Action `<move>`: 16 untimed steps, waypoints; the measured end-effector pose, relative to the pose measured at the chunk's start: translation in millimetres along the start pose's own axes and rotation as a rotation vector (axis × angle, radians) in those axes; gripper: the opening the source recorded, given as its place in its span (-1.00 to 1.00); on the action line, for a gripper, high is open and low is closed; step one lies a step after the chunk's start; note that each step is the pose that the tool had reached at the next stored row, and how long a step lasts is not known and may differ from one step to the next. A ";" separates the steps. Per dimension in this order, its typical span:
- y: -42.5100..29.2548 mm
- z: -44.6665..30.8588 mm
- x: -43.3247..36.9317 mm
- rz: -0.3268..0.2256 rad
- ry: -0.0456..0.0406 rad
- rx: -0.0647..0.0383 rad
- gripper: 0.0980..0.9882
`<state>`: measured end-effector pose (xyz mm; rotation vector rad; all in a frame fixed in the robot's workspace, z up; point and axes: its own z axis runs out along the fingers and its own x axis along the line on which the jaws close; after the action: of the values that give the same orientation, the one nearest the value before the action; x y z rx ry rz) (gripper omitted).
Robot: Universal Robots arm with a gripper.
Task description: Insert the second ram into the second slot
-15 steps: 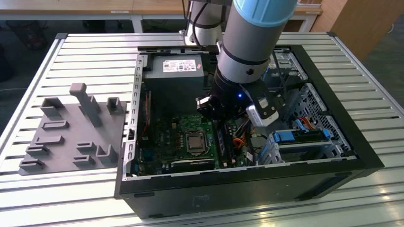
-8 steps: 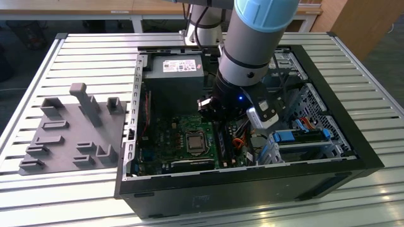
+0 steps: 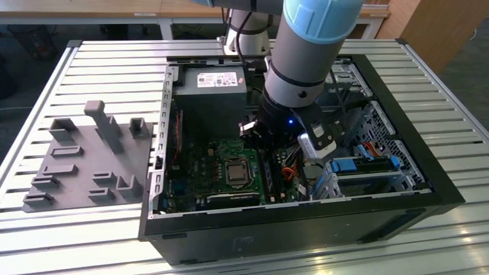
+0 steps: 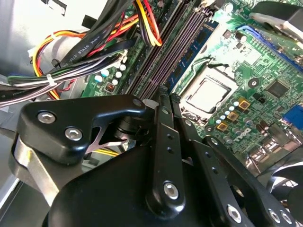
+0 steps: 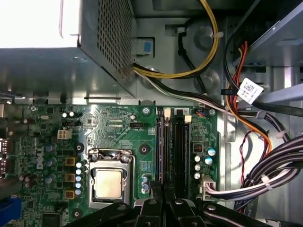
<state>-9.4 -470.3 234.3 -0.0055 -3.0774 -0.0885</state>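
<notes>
Fingers together, the gripper (image 4: 166, 93) hangs over the memory slots (image 4: 163, 54). In the exterior view, these lie at the processor's (image 3: 233, 171) 3 o'clock.

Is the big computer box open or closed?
Open. The computer case has no cover on its upward side, so the green motherboard shows inside.
</notes>
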 end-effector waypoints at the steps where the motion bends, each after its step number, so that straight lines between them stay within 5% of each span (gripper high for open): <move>1: -0.1 0.4 0.0 0.000 0.0000 0.000 -0.93; 16: -1.0 4.8 -2.9 0.000 0.0000 0.000 -0.93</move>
<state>-6.8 -471.0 229.3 -0.0054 -3.0775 -0.0883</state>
